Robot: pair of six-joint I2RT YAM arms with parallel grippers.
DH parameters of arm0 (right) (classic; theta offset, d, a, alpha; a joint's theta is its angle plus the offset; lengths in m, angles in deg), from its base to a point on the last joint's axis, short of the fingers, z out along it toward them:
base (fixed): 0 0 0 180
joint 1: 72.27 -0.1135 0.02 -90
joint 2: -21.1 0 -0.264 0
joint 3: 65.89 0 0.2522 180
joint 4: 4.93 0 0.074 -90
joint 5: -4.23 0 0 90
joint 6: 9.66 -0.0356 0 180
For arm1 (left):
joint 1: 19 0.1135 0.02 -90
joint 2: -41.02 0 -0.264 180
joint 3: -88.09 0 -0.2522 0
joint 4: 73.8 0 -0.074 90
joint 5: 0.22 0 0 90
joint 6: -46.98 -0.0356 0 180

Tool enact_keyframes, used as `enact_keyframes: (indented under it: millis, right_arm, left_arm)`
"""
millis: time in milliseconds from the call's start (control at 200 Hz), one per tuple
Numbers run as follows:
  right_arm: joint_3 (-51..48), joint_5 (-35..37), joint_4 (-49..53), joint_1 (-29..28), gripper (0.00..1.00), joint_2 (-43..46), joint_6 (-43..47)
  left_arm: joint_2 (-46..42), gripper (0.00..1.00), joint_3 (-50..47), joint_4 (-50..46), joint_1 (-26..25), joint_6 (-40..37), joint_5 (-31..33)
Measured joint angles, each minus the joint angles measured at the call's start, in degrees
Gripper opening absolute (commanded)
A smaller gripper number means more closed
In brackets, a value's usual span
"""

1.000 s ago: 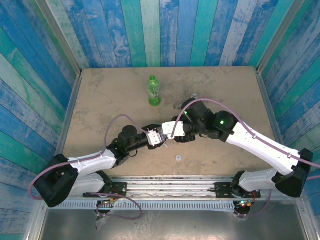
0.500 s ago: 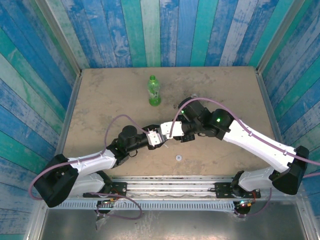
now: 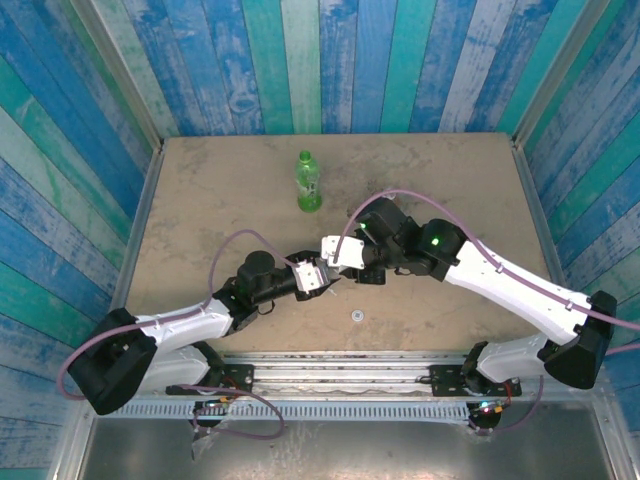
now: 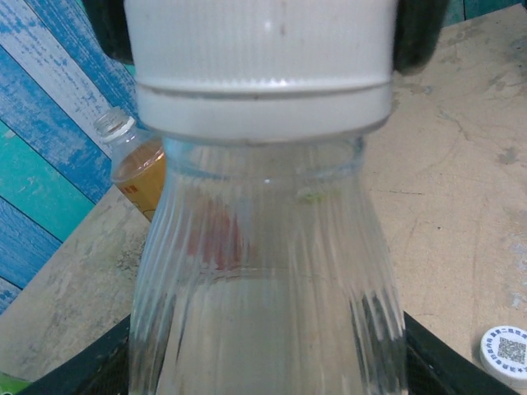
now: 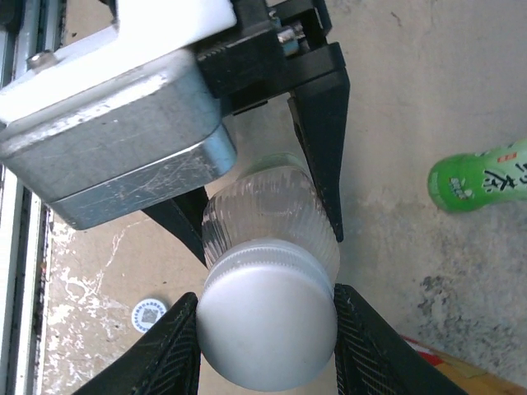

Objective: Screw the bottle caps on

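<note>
My left gripper point(image 3: 316, 277) point(image 4: 263, 374) is shut on the ribbed body of the clear bottle point(image 4: 263, 288) point(image 5: 262, 212), holding it off the table. A white cap point(image 4: 262, 66) point(image 5: 268, 325) sits on the bottle's neck. My right gripper point(image 3: 336, 260) point(image 5: 268, 333) is shut on that cap, one finger point(image 5: 167, 355) pressed against each side. Another white cap point(image 3: 356, 315) point(image 4: 506, 350) point(image 5: 148, 314) lies loose on the table. The amber bottle point(image 4: 137, 169) stands with its neck open. At the back, the green bottle point(image 3: 309, 182) point(image 5: 478, 177) stands upright.
The tan table point(image 3: 200, 220) is boxed in by blue striped walls point(image 3: 300, 60) on three sides. A metal rail point(image 3: 340, 362) runs along the near edge by the arm bases. Bare tabletop lies to the left and at the far right.
My right gripper has closed onto the white cap and its wrist has shifted slightly. The left arm and the clear bottle have stayed where they were.
</note>
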Motion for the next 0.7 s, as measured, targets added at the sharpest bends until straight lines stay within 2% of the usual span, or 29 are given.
enact_keyframes:
  millis: [120,175,321,416,536,701]
  right_arm:
    - [-0.2,0.3,-0.1,0.0,0.10,0.1,-2.3]
    - [-0.2,0.5,-0.1,0.0,0.14,0.1,-3.1]
    - [-0.9,0.3,-0.7,0.0,0.51,0.7,-2.0]
    - [-2.1,0.0,-1.6,0.2,0.64,2.4,-1.2]
    - [-2.6,-1.1,-3.0,0.8,0.72,6.0,-1.8]
    - [-5.8,-6.1,-10.0,3.0,0.73,12.6,-6.5]
  left_arm:
    - [0.0,0.34,0.0,0.0,0.0,0.1,0.0]
    - [0.0,0.33,0.0,0.0,0.0,0.2,0.1]
    - [0.0,0.33,0.0,0.0,0.0,0.1,0.3]
    - [0.0,0.32,0.0,1.2,0.3,1.3,0.3]
    - [0.1,0.31,-1.3,6.6,3.9,6.7,-2.5]
    - [1.4,0.30,-2.1,12.6,6.4,15.6,-5.9]
